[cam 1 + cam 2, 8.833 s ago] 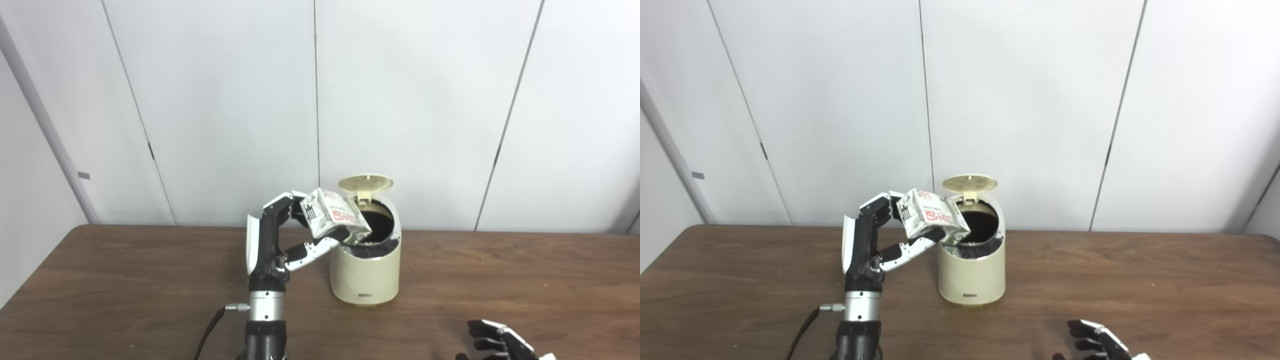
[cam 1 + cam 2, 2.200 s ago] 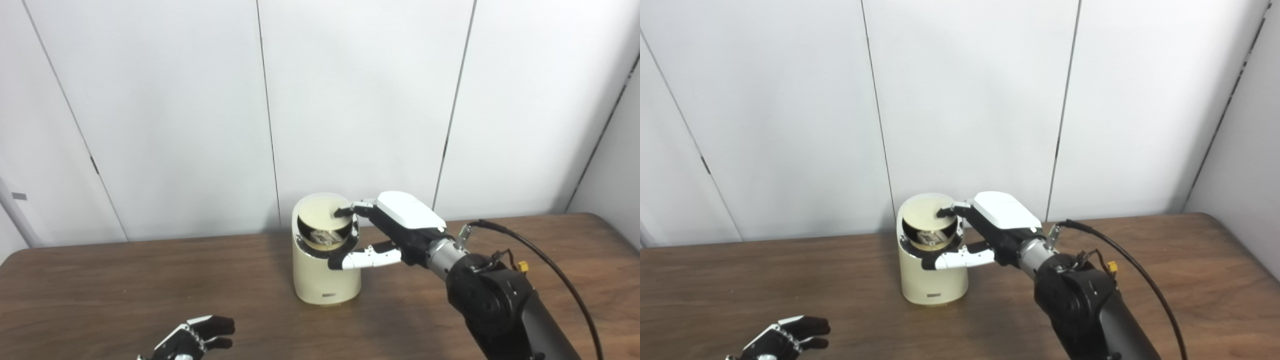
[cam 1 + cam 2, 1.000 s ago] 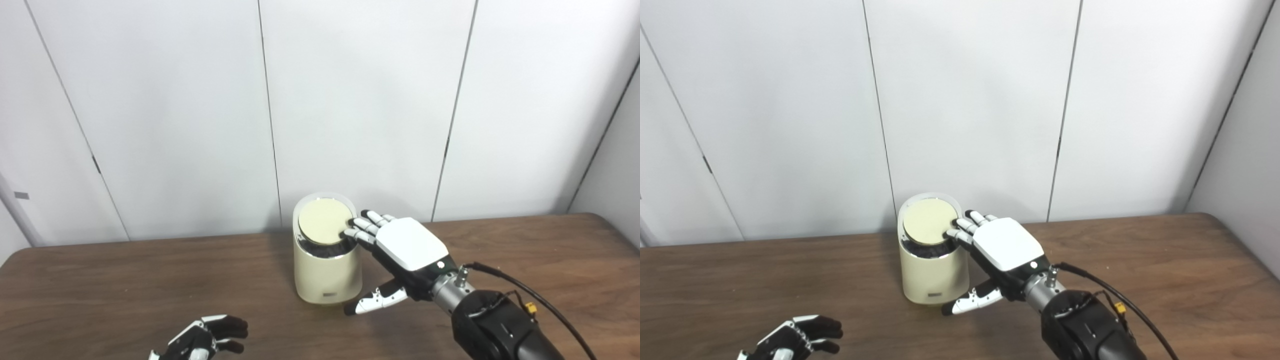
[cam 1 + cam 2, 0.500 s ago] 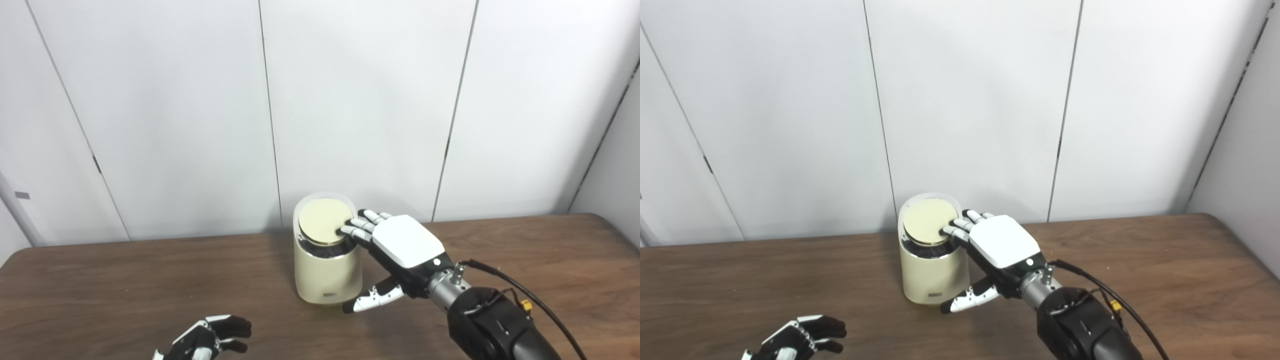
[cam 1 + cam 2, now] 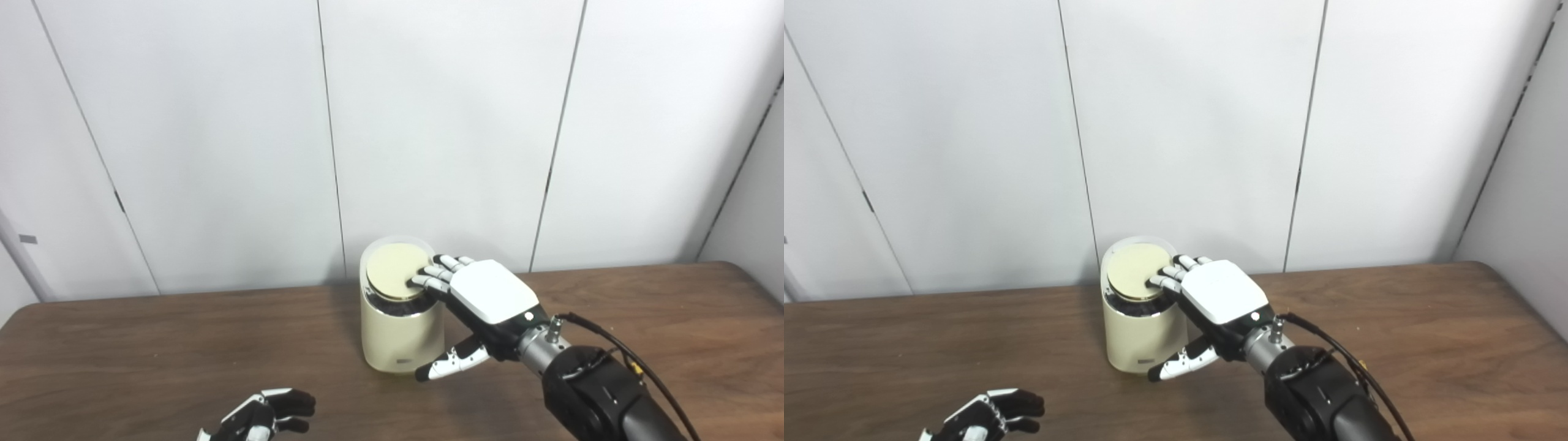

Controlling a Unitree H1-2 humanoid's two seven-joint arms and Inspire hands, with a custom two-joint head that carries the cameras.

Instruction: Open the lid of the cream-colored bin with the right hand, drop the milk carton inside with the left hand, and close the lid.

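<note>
Lid (image 5: 392,277) lay down on the cream-colored bin (image 5: 401,337); the right hand (image 5: 484,306), fingers spread, touched its edge. The left hand (image 5: 260,418) hung loosely curled, holding nothing, above the surface (image 5: 153,355).

Bin (image 5: 401,334): cream body, paler cream lid (image 5: 392,278); dark band under the lid, possibly a liner. Right hand (image 5: 490,294): white back plate, black palm, white-and-black fingers. Left hand (image 5: 263,416): black with white trim. Table (image 5: 153,349): dark brown woodgrain. Wall (image 5: 441,122): white panels, dark seams.
</note>
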